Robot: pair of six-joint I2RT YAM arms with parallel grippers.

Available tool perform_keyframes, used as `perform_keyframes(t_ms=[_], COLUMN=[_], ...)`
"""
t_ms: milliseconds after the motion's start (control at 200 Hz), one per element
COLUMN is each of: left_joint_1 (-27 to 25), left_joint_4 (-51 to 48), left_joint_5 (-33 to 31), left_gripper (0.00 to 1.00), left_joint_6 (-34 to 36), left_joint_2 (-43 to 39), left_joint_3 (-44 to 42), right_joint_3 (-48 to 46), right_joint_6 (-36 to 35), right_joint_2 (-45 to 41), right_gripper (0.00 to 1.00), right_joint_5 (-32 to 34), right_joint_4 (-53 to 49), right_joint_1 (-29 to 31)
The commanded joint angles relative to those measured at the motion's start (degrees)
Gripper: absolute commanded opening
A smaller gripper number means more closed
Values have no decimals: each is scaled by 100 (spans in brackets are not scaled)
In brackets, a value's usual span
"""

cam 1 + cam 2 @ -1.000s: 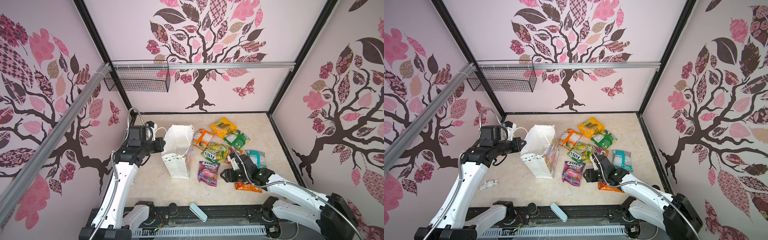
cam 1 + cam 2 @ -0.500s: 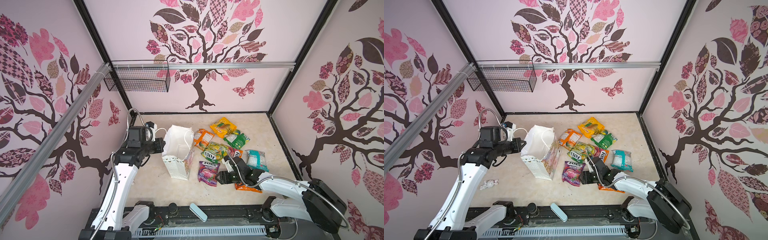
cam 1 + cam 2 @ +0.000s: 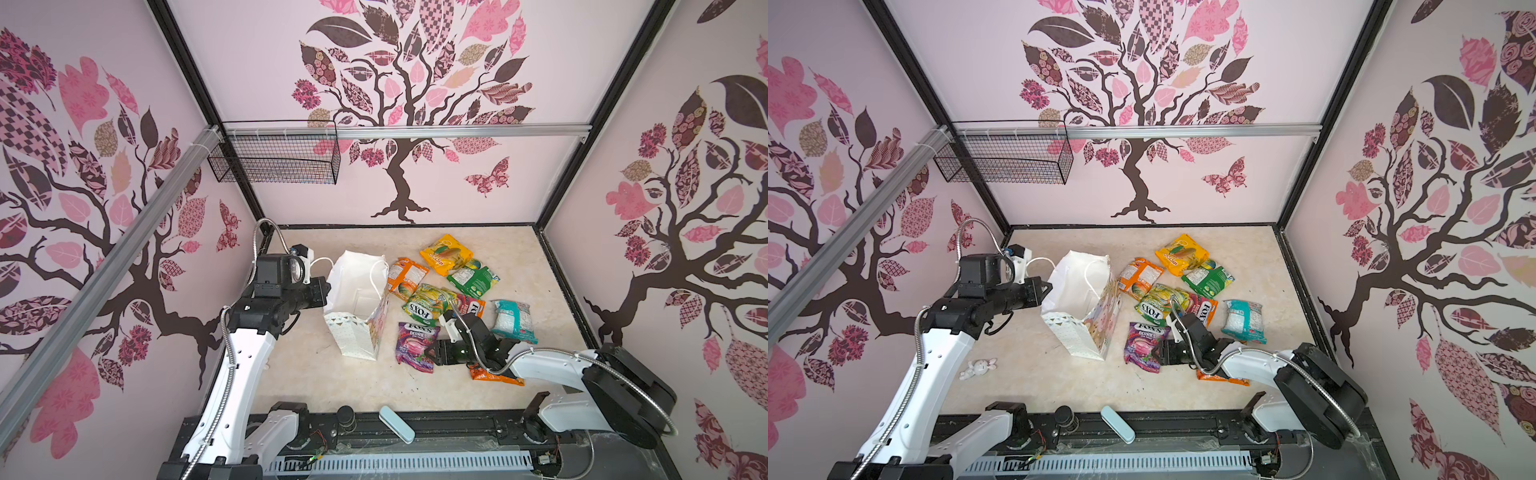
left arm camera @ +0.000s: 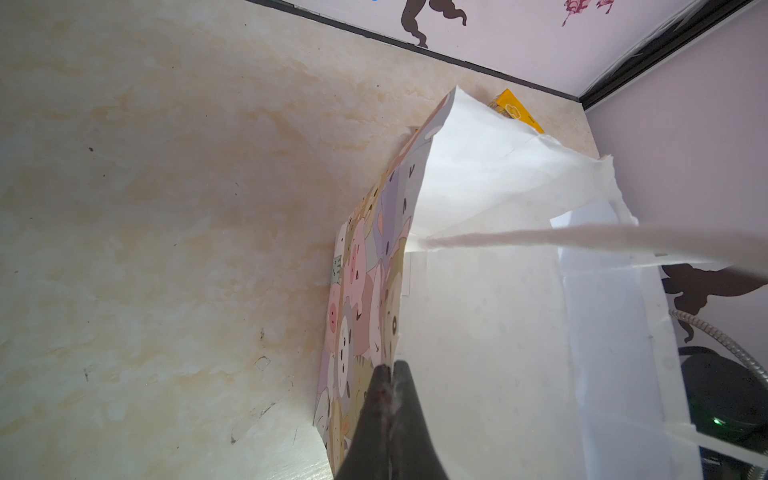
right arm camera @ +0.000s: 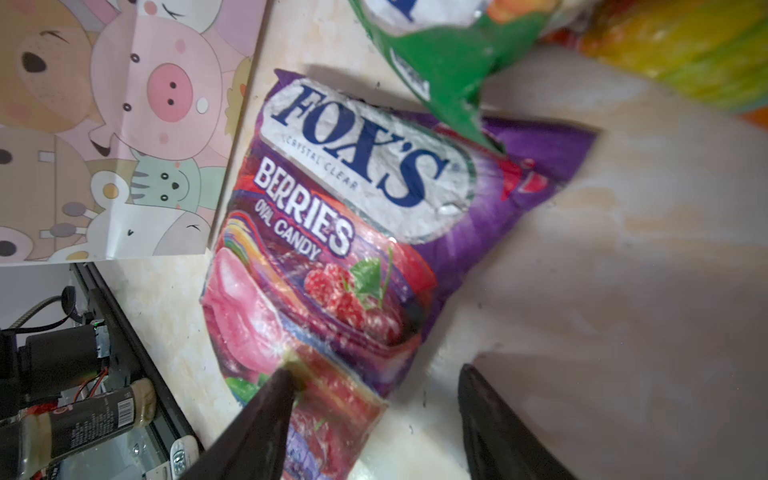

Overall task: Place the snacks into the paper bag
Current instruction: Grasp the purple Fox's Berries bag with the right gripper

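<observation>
Purple berry packet (image 3: 415, 341) lies flat on the table (image 3: 316, 386), label up. In both top views it sits just right of the paper bag (image 3: 353, 299). A thin strip of bare top shows between it and the bag's cartoon-printed side. Its long axis runs roughly far to near, a little slanted, with the FOX'S oval at the far end.

Right gripper (image 5: 376, 370) is at the packet's near end, reaching in from its right side. Its jaws stand apart. One finger (image 5: 266, 411) presses on the film close to the near corner, and the other rests on the table just off the packet's edge. Nothing is held yet. Closing from here would likely pinch that corner across the short side. The right arm is plainly the nearer one.

Left gripper (image 4: 388, 368) is clamped on the bag's rim, on the side away from the packets. The bag stands with its mouth open upward. Likely route: lift, carry left over the printed side, drop in.

Surface: pale marbled top, smooth and hard. Flat glossy film leaves little to get under, so a finger may skate.

Room: the table is bare toward the front rail but crowded on the far side. There a green-edged packet (image 5: 440, 54) laps over the purple packet's far end and might drag along. An orange packet (image 3: 492, 376) lies partly under the right arm. No packets are visible inside the bag from above.
</observation>
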Motion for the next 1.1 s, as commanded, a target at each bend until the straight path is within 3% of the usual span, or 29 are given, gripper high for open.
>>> perform_keyframes(t_ms=[0, 90, 265, 485, 1095], left_joint_1=[-17, -16, -14, -21, -16], left_joint_4=[-84, -101, -66, -57, -203], left_joint_5=[13, 9, -17, -21, -193], left_gripper=[0, 0, 0, 0, 0], left_joint_6=[130, 133, 138, 146, 122], left_joint_2=[-67, -97, -132, -117, -7], left_joint_3=[-136, -162, -208, -244, -86], right_joint_3=[115, 130, 117, 160, 1002], right_joint_6=[94, 129, 161, 125, -265], right_joint_2=[348, 441, 416, 369, -1045], right_gripper=[60, 53, 26, 0, 0], right_joint_5=[-90, -54, 52, 160, 624], right_joint_4=[239, 333, 409, 398, -1239], right_joint_1=[42, 42, 36, 29, 11])
